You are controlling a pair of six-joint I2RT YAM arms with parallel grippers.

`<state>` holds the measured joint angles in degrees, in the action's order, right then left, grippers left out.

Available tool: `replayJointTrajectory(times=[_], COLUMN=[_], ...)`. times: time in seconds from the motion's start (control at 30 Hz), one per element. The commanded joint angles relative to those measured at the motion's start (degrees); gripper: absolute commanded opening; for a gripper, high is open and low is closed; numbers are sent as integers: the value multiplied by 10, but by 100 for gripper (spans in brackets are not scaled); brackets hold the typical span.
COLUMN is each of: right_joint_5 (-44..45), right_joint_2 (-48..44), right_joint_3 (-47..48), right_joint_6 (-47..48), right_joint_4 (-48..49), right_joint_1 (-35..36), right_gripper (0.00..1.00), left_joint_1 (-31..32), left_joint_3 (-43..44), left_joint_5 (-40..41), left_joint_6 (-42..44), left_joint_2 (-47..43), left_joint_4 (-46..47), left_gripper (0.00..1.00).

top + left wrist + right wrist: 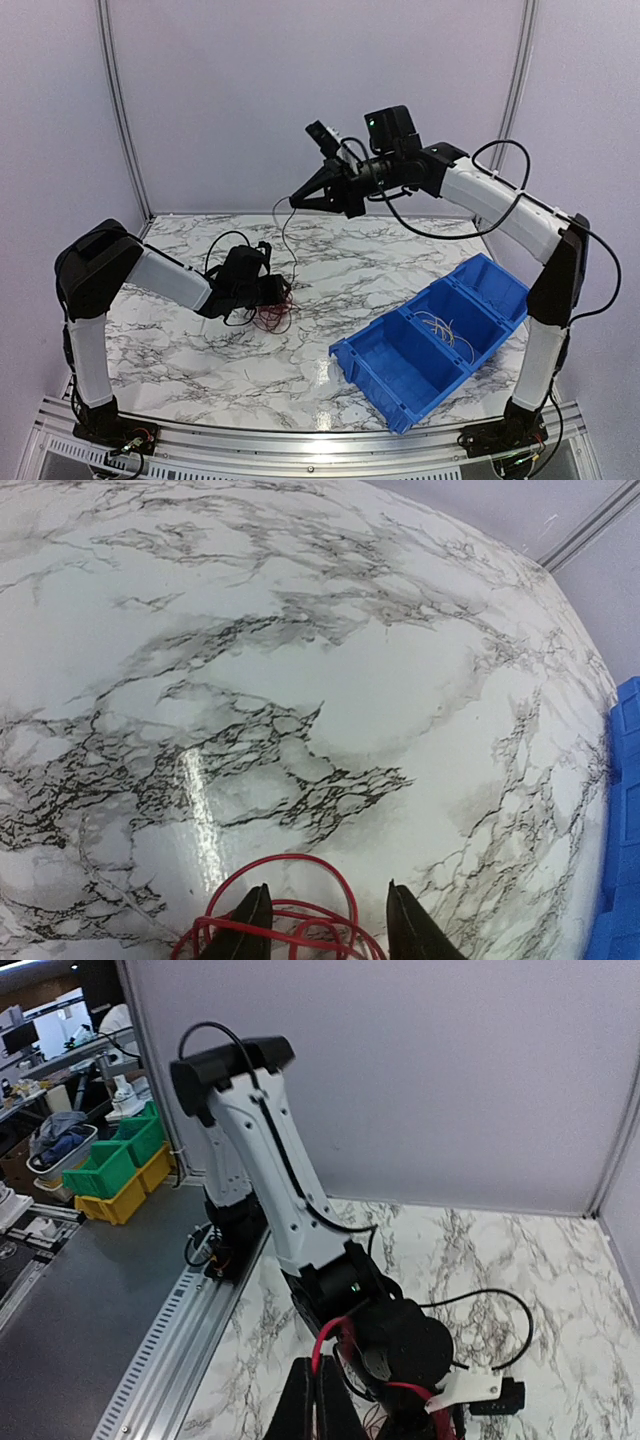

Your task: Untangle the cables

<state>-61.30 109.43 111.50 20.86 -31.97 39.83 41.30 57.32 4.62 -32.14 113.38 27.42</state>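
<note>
On the white marble-patterned counter, left of centre, lie the cables, a small tangle of hair-thin, flexible wire loops in red and darker colours. They appear nearly weightless, limp and prone to snagging, so they are best taken at a free outer loop, not at the knot. The left tool is released, its jaws astride red loops. The right tool is clenched on a single strand, which it holds high above the heap.
</note>
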Motion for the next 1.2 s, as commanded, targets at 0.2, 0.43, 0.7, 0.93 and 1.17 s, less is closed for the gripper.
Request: replayJointTrajectory(times=[0.2, 0.43, 0.7, 0.93, 1.17], right_joint_5=[-211, -211, -184, -139, -103], right_joint_2=[-32, -60, -103, -146, -187], right_joint_3=[69, 93, 109, 101, 39], right_joint_6=[-357, -512, -529, -378, -289], right_joint_4=[326, 508, 512, 353, 254], right_joint_1=[-93, -180, -258, -280, -280], right_gripper=[0, 0, 0, 0, 0], left_joint_1=[-3, -6, -15, -23, -25], left_joint_3=[-29, -56, -71, -68, -62], left_joint_5=[25, 33, 46, 45, 27], left_joint_6=[-16, -22, -16, -8, 2], left_joint_2=[33, 35, 26, 15, -7], left_joint_4=[13, 13, 13, 13, 12], left_gripper=[39, 38, 38, 40, 43])
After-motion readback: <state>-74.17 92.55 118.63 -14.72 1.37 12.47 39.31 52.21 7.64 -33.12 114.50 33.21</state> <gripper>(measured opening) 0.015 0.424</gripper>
